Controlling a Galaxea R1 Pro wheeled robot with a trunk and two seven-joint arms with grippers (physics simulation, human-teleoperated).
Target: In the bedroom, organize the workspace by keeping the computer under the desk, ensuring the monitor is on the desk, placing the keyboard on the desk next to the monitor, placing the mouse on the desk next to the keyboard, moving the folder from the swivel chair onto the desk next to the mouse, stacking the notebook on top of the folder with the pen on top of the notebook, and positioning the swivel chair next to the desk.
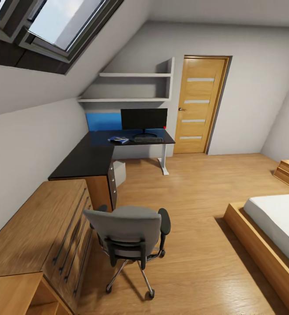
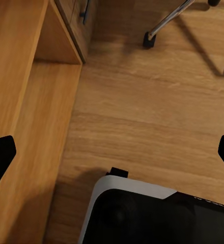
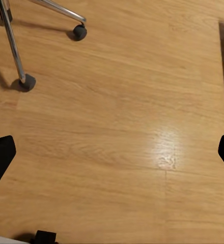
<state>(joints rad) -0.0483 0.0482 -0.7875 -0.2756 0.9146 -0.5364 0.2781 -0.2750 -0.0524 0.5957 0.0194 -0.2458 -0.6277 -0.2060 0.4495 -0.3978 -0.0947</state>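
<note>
Wood floor (image 2: 142, 117), chair caster (image 2: 149, 39)

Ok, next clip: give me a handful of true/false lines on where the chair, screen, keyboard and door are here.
1. The swivel chair stands on the wood floor, well short of the screen end of the desk. True.
2. The monitor lies on the floor. False: it stands upright on the desk.
3. The keyboard sits on the desk in front of the monitor. True.
4. The wooden door stands wide open. False: it is closed.
5. Both grippers hold something. False: left gripper and right gripper are open over bare floor.
</note>
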